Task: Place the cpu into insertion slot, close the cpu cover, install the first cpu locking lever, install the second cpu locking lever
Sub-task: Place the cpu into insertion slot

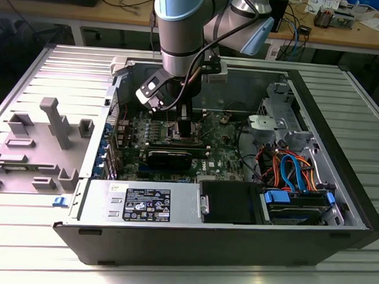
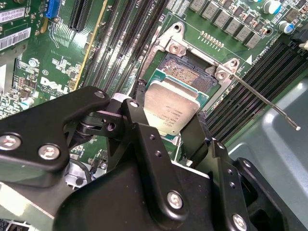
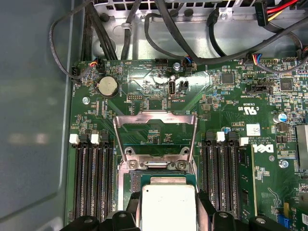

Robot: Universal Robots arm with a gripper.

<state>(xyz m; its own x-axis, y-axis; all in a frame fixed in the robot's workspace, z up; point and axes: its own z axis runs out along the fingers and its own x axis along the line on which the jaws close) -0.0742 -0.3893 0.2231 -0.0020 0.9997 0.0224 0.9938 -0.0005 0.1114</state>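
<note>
The claw (image 2: 171, 105) grips the cpu (image 2: 177, 108) by two edges, flat, just above the insertion slot (image 2: 188, 74); the cpu cover (image 3: 155, 116) is open.

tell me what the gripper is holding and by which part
The chip, clamped by two opposite edges between the fingers, above the socket.

In the exterior view we look down on the whole computer case (image 1: 204, 245); both wrist views sit close above the socket (image 2: 190, 72) (image 3: 134, 181).
</note>
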